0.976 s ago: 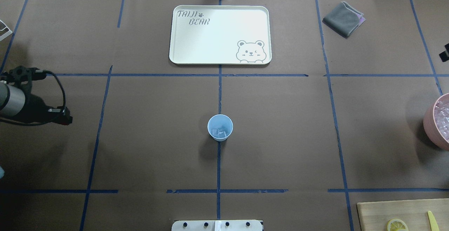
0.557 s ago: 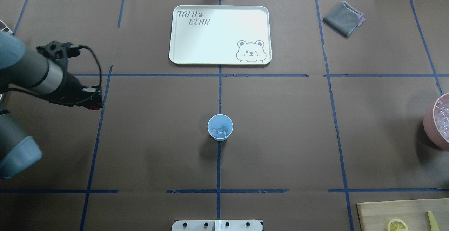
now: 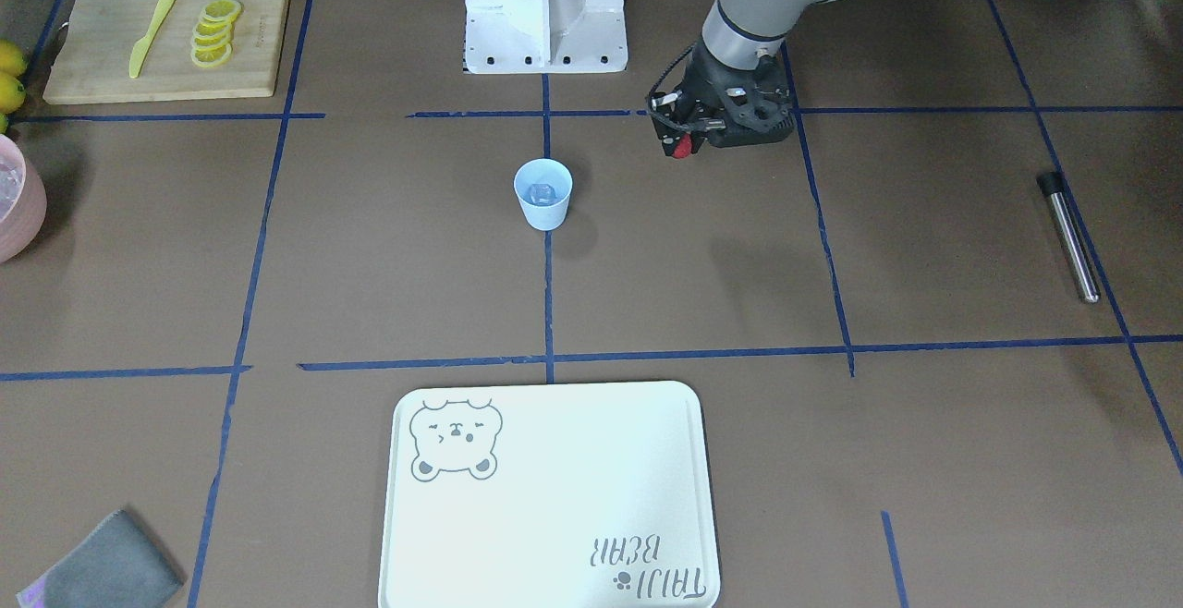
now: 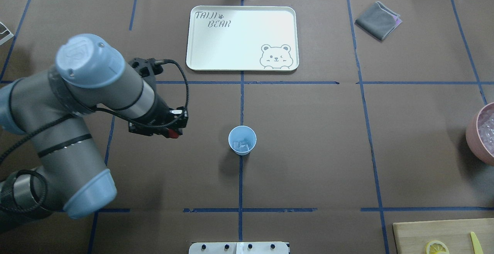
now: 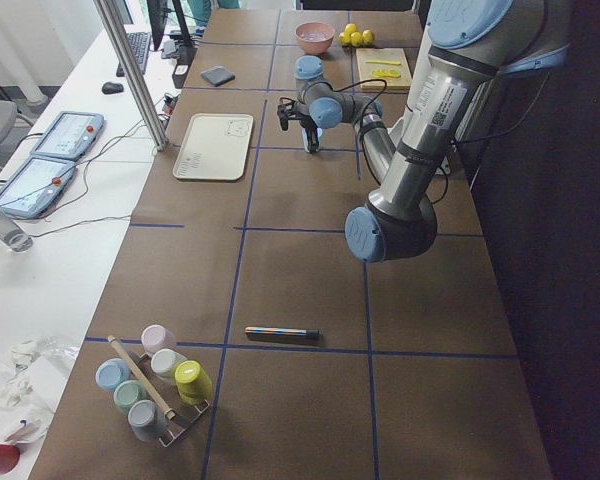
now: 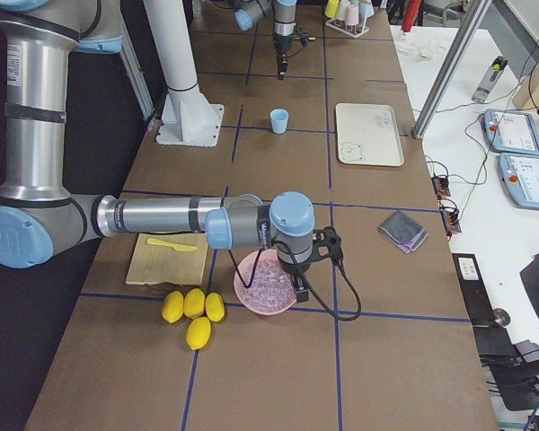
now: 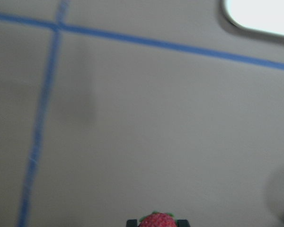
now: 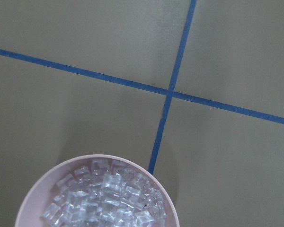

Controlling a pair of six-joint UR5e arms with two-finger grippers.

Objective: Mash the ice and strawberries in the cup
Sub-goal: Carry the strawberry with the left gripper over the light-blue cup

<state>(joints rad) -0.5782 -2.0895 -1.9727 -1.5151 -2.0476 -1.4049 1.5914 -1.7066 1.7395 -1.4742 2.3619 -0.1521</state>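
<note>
Pinching the strawberry [image 7: 157, 220], the left gripper [image 4: 174, 133] hangs left of the upright cup [image 4: 242, 140] holding ice [image 4: 243, 144], brown paper [image 4: 204, 138] between; right gripper [image 6: 301, 292] over the pink bowl [image 4: 472, 134], grip impossible to tell

Left wrist view, blurred throughout: strawberry [image 7: 157, 221] cut by the lower edge, with only the tips of the left gripper [image 7: 157, 223] flanking it. Pink bowl [image 4: 472, 140] at the overhead view's right edge is cropped. Right gripper [image 6: 300, 291]: jaw state indiscernible. Ice [image 3: 541, 190] in the cup [image 3: 542, 212]: count indistinct.
</note>
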